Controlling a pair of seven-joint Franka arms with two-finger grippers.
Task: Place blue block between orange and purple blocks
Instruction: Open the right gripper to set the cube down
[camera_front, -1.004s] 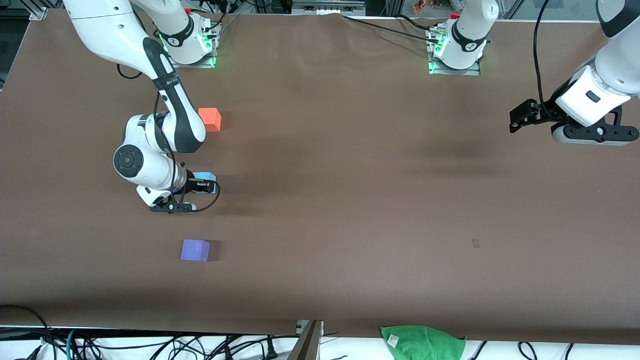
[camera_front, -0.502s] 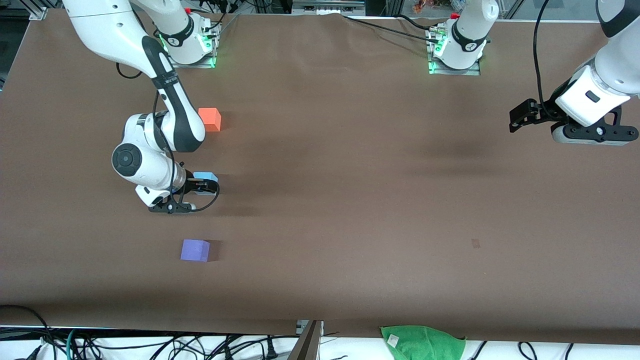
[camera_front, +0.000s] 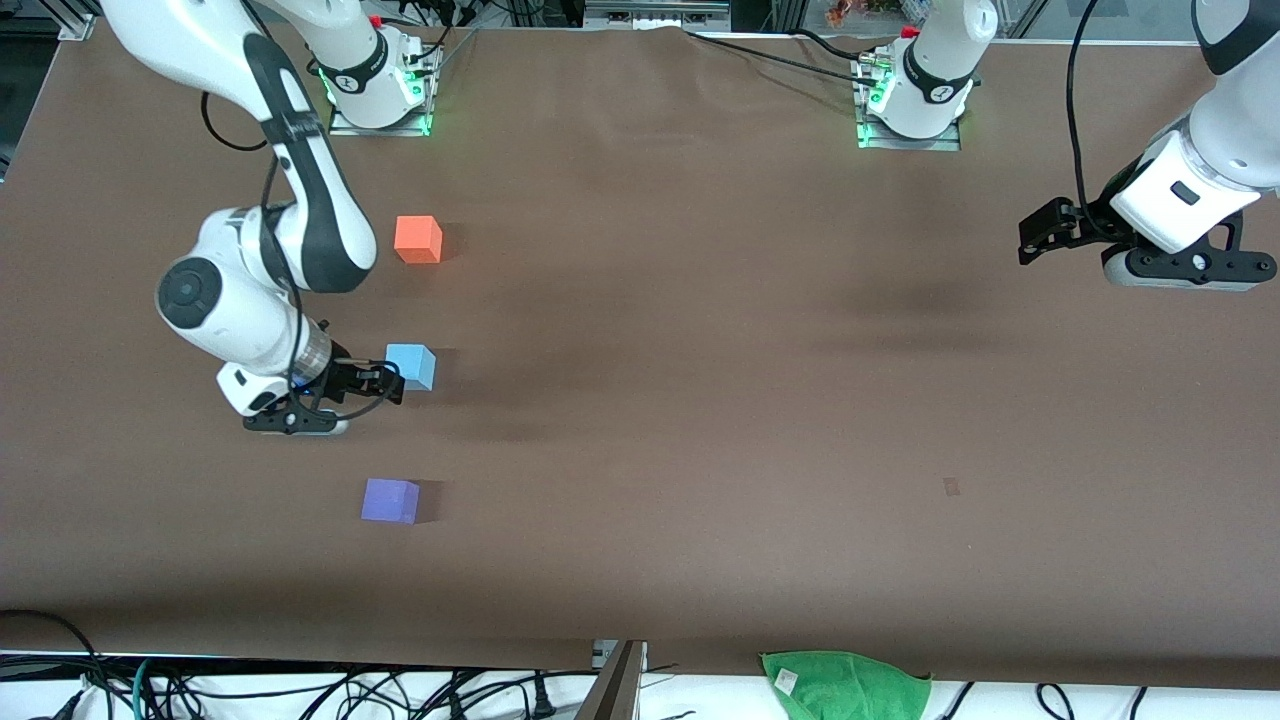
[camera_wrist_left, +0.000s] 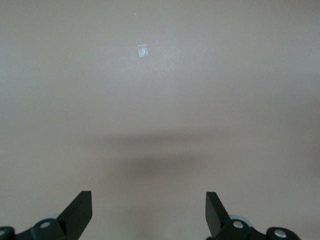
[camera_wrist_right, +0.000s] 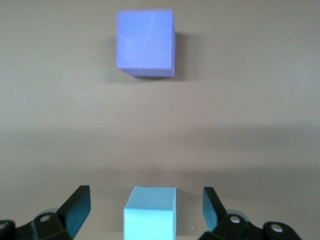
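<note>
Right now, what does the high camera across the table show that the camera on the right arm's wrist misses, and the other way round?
Only the high camera shows the bright orange matte cube, the crumpled green cloth at the table edge, and the left tool waiting open over the left arm's end of the brown table.

Only the right wrist camera shows, close up, clear gaps between the right tool's fingers and the light sky-blue matte cube.

Both show that cube resting on the table, the violet-purple matte cube, and the open right tool.
</note>
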